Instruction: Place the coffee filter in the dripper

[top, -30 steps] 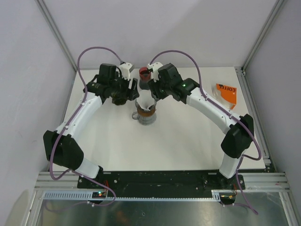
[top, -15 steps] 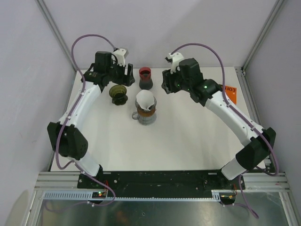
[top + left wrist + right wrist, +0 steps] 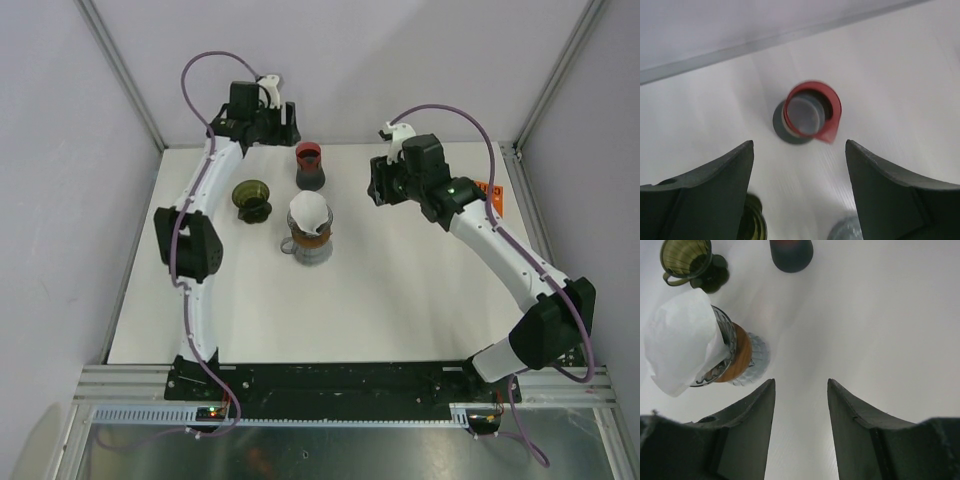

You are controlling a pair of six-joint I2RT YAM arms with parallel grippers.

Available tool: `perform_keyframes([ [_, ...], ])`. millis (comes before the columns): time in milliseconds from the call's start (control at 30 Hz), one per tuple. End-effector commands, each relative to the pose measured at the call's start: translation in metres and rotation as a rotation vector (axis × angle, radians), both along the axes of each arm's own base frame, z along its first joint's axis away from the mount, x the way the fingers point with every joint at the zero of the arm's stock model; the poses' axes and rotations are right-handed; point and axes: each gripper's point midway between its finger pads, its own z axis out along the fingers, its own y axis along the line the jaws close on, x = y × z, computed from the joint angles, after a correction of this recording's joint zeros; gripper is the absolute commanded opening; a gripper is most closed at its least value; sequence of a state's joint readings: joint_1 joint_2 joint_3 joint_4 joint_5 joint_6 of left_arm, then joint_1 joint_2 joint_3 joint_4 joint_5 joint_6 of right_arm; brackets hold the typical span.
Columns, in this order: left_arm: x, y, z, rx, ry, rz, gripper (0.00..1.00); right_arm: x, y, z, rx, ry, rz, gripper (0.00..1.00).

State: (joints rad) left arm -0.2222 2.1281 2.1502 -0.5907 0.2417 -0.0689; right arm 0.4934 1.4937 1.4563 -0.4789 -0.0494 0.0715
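The coffee filter [image 3: 309, 210] sits in the dripper [image 3: 312, 246], its white paper standing up out of the glass mouth and hiding the inside. Its long axis runs roughly upright, the narrow end down in the glass. In the right wrist view the crumpled upper part [image 3: 680, 342] bulges out past the dripper's rim [image 3: 737, 356]. Whether the paper is spread open or folded flat cannot be told. The dripper, a ribbed glass with a wooden collar, stands on the white table [image 3: 400, 300]. It is to the left of the right gripper [image 3: 378, 186] and well apart from it. That claw hangs with its fingers spread and nothing between them [image 3: 801, 385]. The left gripper [image 3: 288, 120] is up at the table's far edge, its fingers wide apart and bare. Straight ahead of it, between the fingertips [image 3: 799, 150], stands a red-rimmed dark cup [image 3: 809, 114]; what it holds is too blurred to tell. Nearer the bases than this claw, and left of the dripper, stands a small olive-green cup [image 3: 251, 198], apart from both neighbours. An orange packet [image 3: 492, 196] lies by the right edge, outward of the right gripper and partly behind its arm. The near half of the table is open white surface, fenced by pale walls on three sides.
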Motion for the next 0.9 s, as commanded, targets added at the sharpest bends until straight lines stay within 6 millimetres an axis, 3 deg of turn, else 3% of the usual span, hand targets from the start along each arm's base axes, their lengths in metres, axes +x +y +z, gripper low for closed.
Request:
perform_keyframes([
  [0, 0.032, -0.009, 0.013, -0.078, -0.044, 0.053, 0.78, -0.003, -0.013, 0.002, -0.013, -0.007, -0.041, 0.51],
  [233, 0.056, -0.016, -0.027, -0.085, 0.001, 0.07, 0.74, 0.002, -0.018, -0.021, -0.053, 0.051, -0.058, 0.51],
  [433, 0.06, -0.019, -0.055, -0.038, 0.022, 0.058, 0.68, 0.008, -0.014, -0.03, -0.059, 0.085, -0.054, 0.51],
  [867, 0.055, -0.039, -0.052, -0.002, -0.012, -0.008, 0.67, 0.015, -0.009, -0.042, -0.082, 0.132, -0.054, 0.51],
])
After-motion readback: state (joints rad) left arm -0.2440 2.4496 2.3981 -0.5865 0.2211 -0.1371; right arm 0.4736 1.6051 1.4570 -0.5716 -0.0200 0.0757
